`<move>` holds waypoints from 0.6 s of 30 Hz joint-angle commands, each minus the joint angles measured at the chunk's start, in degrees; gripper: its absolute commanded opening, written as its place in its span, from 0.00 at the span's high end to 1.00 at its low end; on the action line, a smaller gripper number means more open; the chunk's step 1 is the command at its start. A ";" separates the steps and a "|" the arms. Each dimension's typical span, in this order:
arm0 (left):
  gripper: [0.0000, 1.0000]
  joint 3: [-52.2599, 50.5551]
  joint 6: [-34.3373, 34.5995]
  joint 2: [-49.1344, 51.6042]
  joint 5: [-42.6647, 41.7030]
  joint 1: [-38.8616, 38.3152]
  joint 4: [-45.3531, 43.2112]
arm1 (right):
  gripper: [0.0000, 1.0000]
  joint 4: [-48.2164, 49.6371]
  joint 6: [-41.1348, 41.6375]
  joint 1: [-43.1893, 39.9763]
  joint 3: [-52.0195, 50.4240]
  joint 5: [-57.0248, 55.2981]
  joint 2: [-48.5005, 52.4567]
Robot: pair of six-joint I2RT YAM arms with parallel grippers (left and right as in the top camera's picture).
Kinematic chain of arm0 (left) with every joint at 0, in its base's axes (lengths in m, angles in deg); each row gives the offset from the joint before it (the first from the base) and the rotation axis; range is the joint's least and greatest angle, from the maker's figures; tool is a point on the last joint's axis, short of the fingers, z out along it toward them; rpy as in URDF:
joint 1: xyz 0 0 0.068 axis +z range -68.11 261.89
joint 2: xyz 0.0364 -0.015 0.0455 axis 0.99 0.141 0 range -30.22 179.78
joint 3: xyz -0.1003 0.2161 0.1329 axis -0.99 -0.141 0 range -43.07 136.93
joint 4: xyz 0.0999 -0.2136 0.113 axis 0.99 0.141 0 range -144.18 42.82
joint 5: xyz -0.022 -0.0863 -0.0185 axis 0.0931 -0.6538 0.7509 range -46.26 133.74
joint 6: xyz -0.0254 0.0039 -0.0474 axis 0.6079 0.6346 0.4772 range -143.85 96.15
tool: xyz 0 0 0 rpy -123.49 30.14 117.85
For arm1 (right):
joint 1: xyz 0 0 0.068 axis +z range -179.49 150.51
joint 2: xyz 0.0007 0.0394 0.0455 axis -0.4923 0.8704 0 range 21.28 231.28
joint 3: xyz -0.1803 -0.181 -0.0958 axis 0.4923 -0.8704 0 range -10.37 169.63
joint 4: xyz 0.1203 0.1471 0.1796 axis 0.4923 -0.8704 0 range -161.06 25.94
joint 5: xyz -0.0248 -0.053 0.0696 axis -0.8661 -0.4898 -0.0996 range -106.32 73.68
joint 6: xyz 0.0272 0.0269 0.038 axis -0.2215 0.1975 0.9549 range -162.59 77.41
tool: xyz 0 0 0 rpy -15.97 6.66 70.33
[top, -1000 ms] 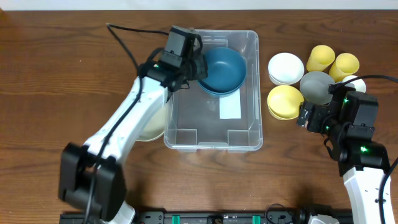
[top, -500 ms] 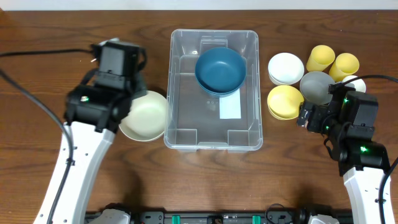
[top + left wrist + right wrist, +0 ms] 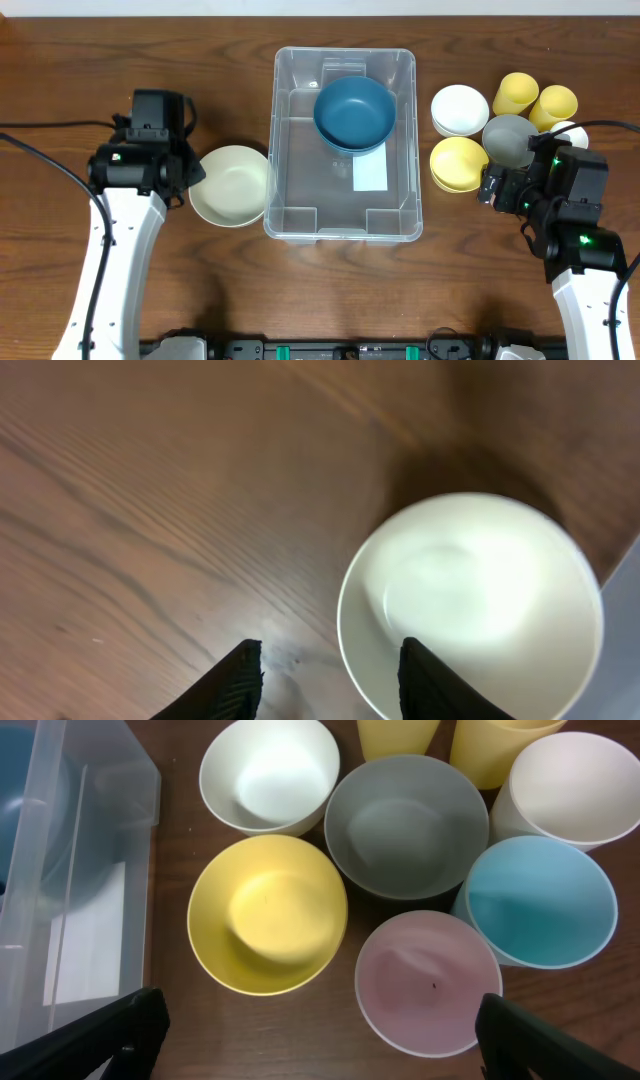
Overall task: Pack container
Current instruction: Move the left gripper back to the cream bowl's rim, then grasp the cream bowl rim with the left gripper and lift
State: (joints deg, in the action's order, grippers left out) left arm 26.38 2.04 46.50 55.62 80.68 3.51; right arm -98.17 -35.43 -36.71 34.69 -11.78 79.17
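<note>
When we look down from overhead, the large clear plastic rectangular container [image 3: 290, 215] sits at the middle of the frame on the brown wooden table [image 3: 60, 60]. A dark blue round bowl [image 3: 354, 112] lies in its upper half, and a white label [image 3: 370, 173] shows on its base just below that bowl. A cream round bowl [image 3: 232, 185] rests on the table against the container's left wall, and the left gripper [image 3: 190, 172] is just left of that bowl. At the right of the frame the right gripper [image 3: 490, 187] hangs beside a yellow bowl [image 3: 458, 163], a white bowl [image 3: 460, 108], a grey bowl [image 3: 510, 140] and two yellow cups [image 3: 518, 93].

From the left wrist, we see the left gripper [image 3: 328, 660] partly parted with nothing clamped. One fingertip is over bare wood, the other at the cream round bowl's [image 3: 480, 590] lower-left rim; whether it touches, we cannot tell. A sliver of the container [image 3: 628, 610] shows at the right edge.

From the right wrist, we see the right gripper [image 3: 320, 1020] spread wide and empty, its tips in the bottom corners. The container [image 3: 100, 810] fills the left edge. The yellow bowl [image 3: 267, 915], white bowl [image 3: 268, 772] and grey bowl [image 3: 405, 825] cluster with a pink cup [image 3: 428, 982], a light blue cup [image 3: 540, 900] and a white cup [image 3: 565, 780].
</note>
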 commanded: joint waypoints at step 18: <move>0.55 -21.88 -1.81 0.44 -16.02 6.25 -19.82 | 0.01 -0.04 -0.39 -0.22 0.74 0.42 -0.22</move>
State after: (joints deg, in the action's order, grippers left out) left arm 6.75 1.17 46.59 41.89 86.62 -14.61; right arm -98.17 -35.43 -36.71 34.69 -11.78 79.17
